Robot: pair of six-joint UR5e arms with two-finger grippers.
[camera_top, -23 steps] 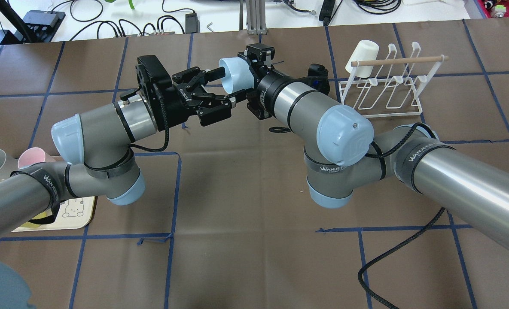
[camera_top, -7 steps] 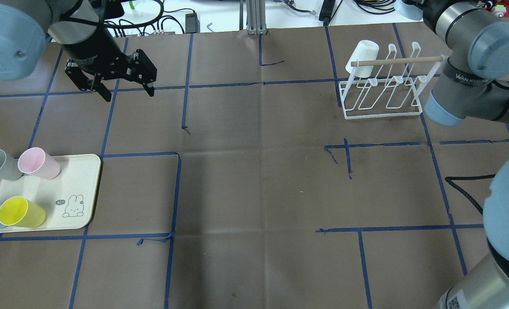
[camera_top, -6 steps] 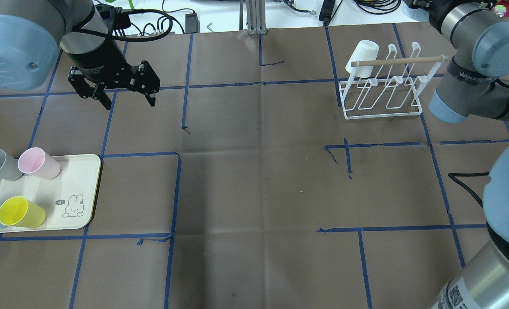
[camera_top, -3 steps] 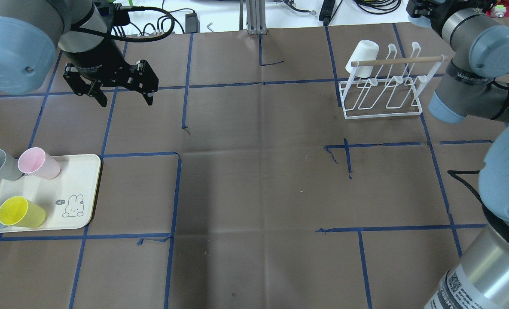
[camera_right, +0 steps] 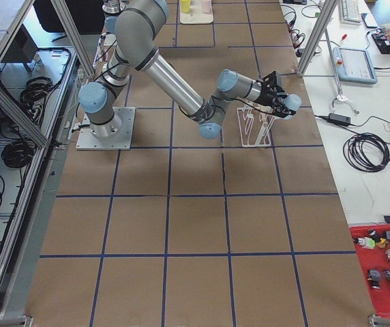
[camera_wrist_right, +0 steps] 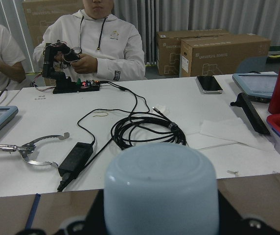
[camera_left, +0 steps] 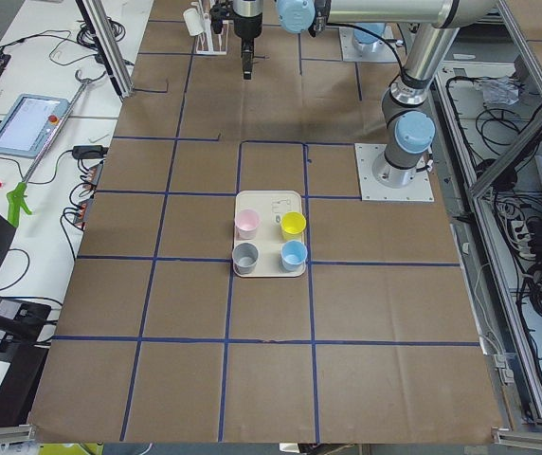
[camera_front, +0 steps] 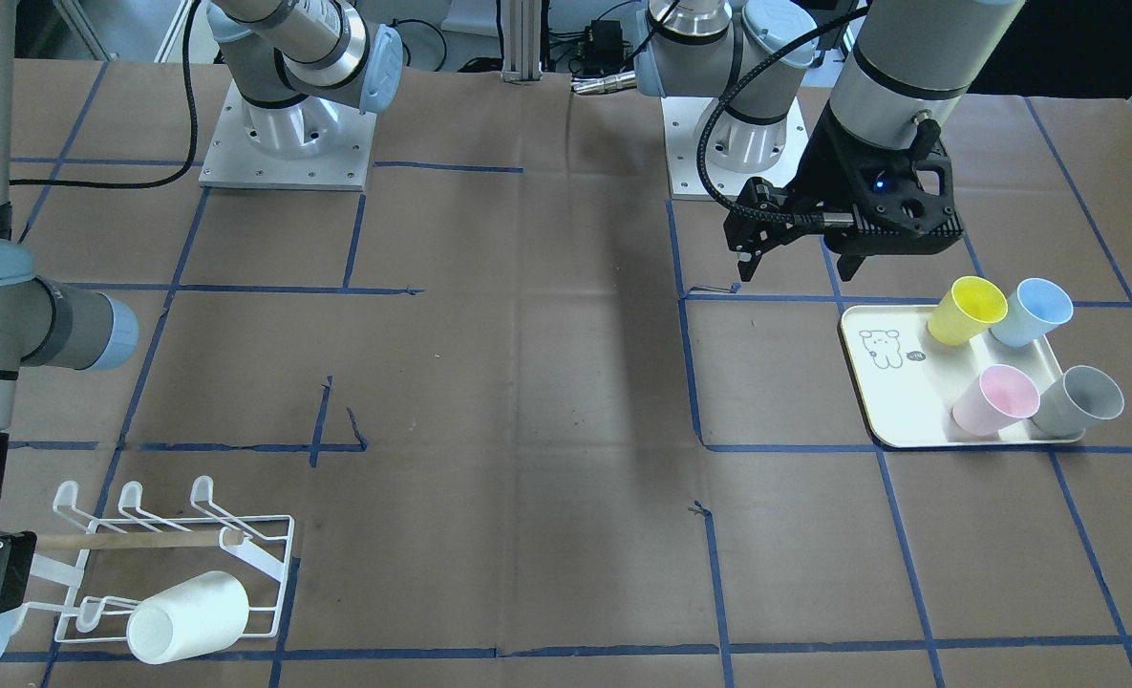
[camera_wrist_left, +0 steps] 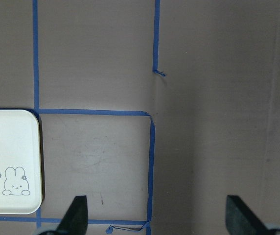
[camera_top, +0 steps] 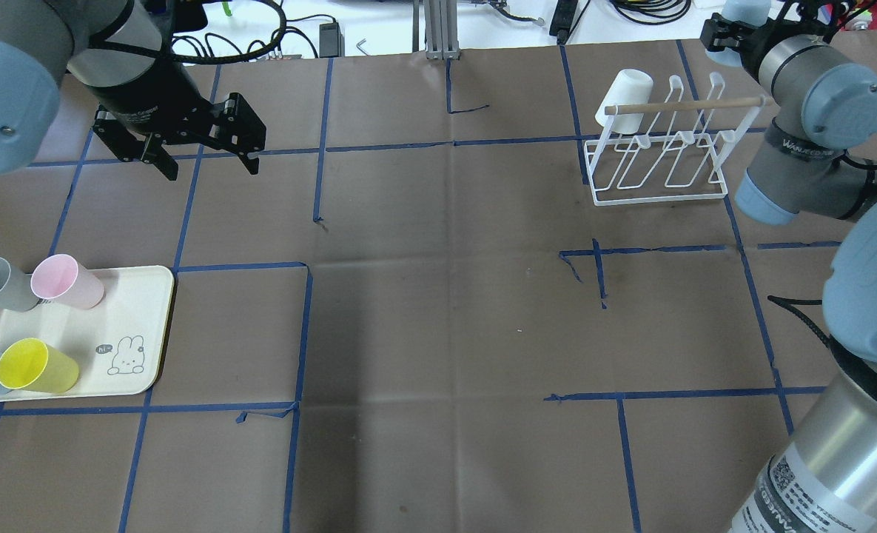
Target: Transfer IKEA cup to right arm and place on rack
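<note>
Brown paper covers the table [camera_top: 438, 311], smooth and faintly creased, ruled into squares by blue tape [camera_top: 320, 111]. Past its far edge runs a white bench [camera_wrist_right: 189, 107] strewn with black cables [camera_wrist_right: 145, 129], where two people [camera_wrist_right: 105, 44] sit.

Held in the air near the table's far right corner, at 1 o'clock from the rack [camera_top: 660, 166] in the overhead view, is the pale blue cup [camera_wrist_right: 159, 191]. It is smooth matte plastic, and its rounded closed base faces the wrist camera. The right gripper [camera_top: 727, 29] clamps it from both sides.

White wire with hooked prongs forms the rack, crossed by a light wooden dowel [camera_top: 686, 106]. A white cup [camera_top: 625, 92] sits tilted at its 10 o'clock corner.

At 10 o'clock over the table hangs the black left gripper [camera_top: 209, 166], jaws spread wide with nothing between them. At 8 o'clock lies a cream, round-cornered tray [camera_top: 135, 326] with a rabbit drawing, carrying grey, pink, yellow and blue tumblers [camera_top: 68, 280].
</note>
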